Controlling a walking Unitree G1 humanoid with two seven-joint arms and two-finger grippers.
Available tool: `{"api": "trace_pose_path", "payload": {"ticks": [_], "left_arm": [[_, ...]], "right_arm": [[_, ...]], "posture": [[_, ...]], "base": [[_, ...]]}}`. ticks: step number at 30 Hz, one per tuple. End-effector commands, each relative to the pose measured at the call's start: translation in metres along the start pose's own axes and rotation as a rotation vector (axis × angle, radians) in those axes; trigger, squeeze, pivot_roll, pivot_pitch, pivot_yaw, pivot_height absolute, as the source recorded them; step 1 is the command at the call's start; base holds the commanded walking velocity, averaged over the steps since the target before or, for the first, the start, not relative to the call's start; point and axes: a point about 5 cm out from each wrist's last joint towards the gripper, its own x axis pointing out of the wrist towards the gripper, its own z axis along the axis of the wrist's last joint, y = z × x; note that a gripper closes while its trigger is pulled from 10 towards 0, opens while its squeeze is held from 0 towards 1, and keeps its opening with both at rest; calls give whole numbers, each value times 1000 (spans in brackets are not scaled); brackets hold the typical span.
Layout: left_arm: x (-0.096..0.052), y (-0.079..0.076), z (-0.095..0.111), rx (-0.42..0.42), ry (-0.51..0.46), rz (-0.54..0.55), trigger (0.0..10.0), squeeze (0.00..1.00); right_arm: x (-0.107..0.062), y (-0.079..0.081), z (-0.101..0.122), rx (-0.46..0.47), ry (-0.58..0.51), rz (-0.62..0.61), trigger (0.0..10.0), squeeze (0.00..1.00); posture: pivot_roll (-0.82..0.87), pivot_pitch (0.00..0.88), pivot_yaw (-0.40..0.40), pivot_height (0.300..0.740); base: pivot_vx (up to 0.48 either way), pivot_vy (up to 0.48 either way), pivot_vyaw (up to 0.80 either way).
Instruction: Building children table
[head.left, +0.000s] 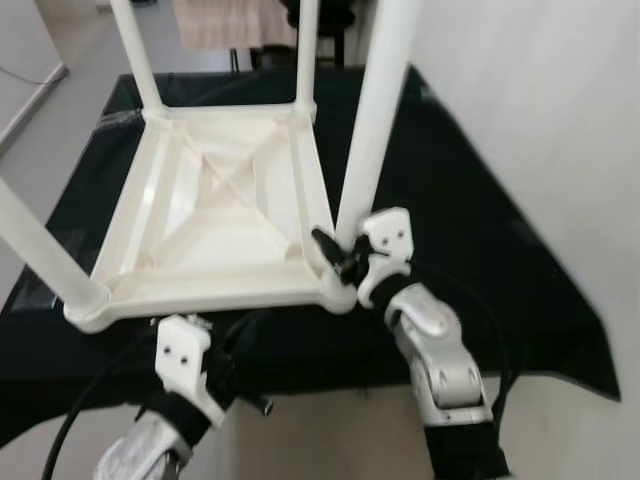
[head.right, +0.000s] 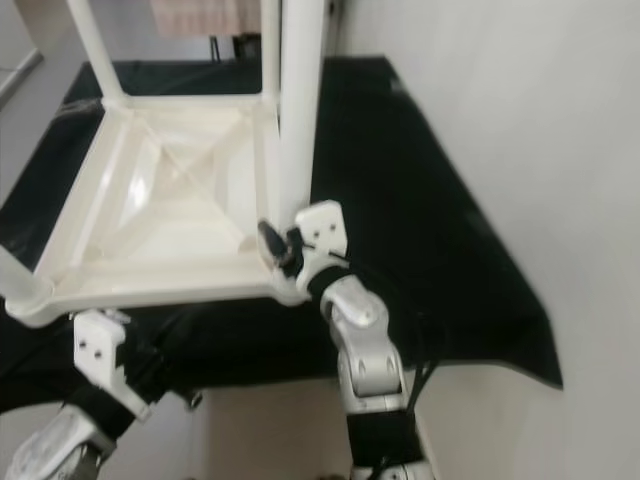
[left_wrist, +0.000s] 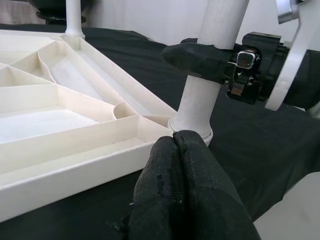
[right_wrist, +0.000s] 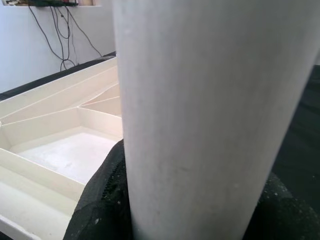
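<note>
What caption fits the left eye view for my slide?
Right gripper grips the near-right leg of the upturned white table on a black cloth; left gripper waits below.

The white plastic children's table (head.left: 225, 215) lies upside down on black cloth. Its ribbed underside faces up. Four round legs (head.left: 375, 120) stand upright at its corners, seemingly all seated.

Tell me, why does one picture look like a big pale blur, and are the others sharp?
Right wrist view: the white table leg stands so close to the lens that it looks soft and featureless. Left wrist view: the nearest black fingers are slightly soft, the ribbed tabletop crisp. Both eye views: evenly lit, a little soft, the black cloth showing little detail.
</note>
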Motion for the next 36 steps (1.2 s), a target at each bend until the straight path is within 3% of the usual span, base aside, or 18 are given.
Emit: {"api": "trace_pose_path", "payload": {"ticks": [1, 4, 5, 6, 8, 10, 11, 14, 15, 18, 19, 26, 27, 28, 29, 36], "left_arm": [[0, 1, -4, -5, 19, 6, 10000, 0], [0, 1, -4, -5, 19, 8, 10000, 0], [1, 2, -4, -4, 19, 7, 10000, 0], [1, 2, -5, -6, 20, 3, 10000, 0], [2, 2, -5, -6, 20, 2, 10000, 0], [2, 2, -5, -6, 21, 2, 10000, 0], [3, 1, -6, -8, 21, 1, 10000, 0], [4, 1, -6, -9, 20, 1, 10000, 0], [4, 1, -6, -9, 20, 1, 10000, 0], [5, 0, -7, -9, 20, 1, 10000, 0], [5, -1, -7, -9, 21, 1, 10000, 0], [6, -3, -9, -10, 21, 0, 10000, 0], [7, -4, -9, -11, 22, 0, 10000, 0], [7, -4, -9, -11, 22, 0, 10000, 0], [7, -4, -9, -11, 23, -1, 10000, 0], [7, -6, -10, -13, 25, -1, 10000, 0]], "right_arm": [[-2, 10, -30, -52, 152, 46, 0, 0], [-1, 14, -30, -77, 156, 61, 0, 0], [-1, 14, -30, -74, 157, 62, 10000, 0], [0, 12, -29, 5, 159, 90, 10000, 996], [0, 14, -26, 44, 158, 129, 10000, 1000], [2, 15, -22, 66, 140, 176, 10000, 1000], [4, 17, -4, 56, 65, 279, 10000, 1000], [8, 8, 10, 66, 6, 370, 10000, 1000], [11, 0, 11, 21, 7, 390, 10000, 0], [15, -6, 14, -19, 3, 437, 10000, 0], [19, -10, 18, -35, -6, 509, 10000, 0], [29, -18, 21, -53, -2, 687, 10000, 0], [35, -25, 24, -34, 9, 717, 1922, 0], [35, -25, 24, -34, 9, 717, 1922, 0], [40, -30, 28, -13, 14, 742, 0, 0], [41, -42, 33, 16, 24, 782, 0, 0]], "posture": [[82, 154, -69, 740], [82, 154, -69, 740], [78, 147, -65, 740], [78, 147, -65, 740], [76, 141, -60, 740], [78, 139, -61, 740], [80, 133, -66, 740], [79, 129, -71, 740], [84, 125, -75, 740], [92, 122, -85, 740], [99, 117, -95, 740], [109, 106, -96, 740], [112, 105, -96, 740], [112, 105, -96, 740], [113, 104, -98, 740], [105, 105, -98, 740]], "base": [[0, 0, 0], [0, 0, 0], [0, 0, 0], [0, 0, 0], [0, 0, 0], [0, 0, 0], [0, 0, 0], [0, 0, 0], [0, 0, 0], [0, 0, 0], [0, 0, 0], [0, 0, 0], [0, 0, 0], [0, 0, 0], [0, 0, 0], [0, 0, 0]]}}
